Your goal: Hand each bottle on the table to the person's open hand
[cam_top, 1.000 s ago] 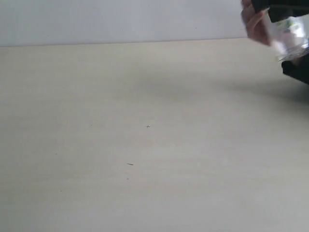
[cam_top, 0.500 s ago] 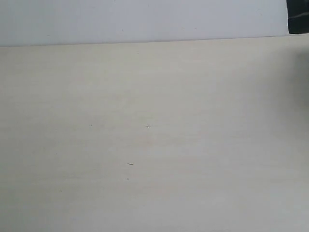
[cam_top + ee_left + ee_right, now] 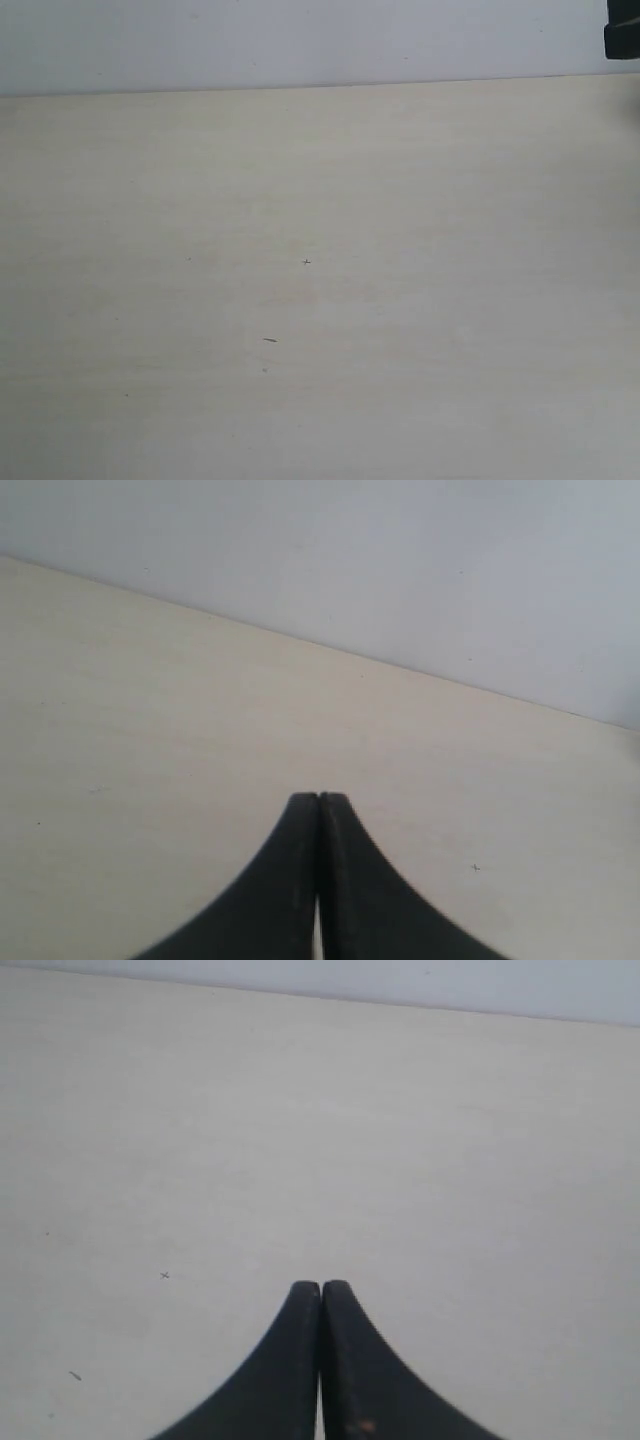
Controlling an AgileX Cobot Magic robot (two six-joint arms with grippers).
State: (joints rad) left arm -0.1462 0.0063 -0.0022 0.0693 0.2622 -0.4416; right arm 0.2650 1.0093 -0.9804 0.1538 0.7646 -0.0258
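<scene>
**Grippers: we count two.**
- The left gripper (image 3: 318, 798) is black, its jaws pressed flat together tip to tip, closed on itself.
- The right gripper (image 3: 321, 1285) is the same, with its jaws fully closed and gripping only each other.

**Worktop: we count one.** The pale cream worktop (image 3: 400, 300) has a faint grain. It lies directly beneath both grippers and runs on ahead of them to its far edge.

**Marks on the worktop: we count two clear ones.** Both are well away from the right gripper's tips and off to the same side.
- The cross-shaped speck is the nearer.
- The short dark dash is a little farther out.

**Wall: we count one.** The plain grey-white wall (image 3: 300, 40) rises from the worktop's far edge, beyond both grippers.

**Black shape: we count one.** The black shape (image 3: 623, 30) is cut off at the frame corner of the exterior view, against the wall. We cannot tell what it is or how it lies to either gripper.
</scene>
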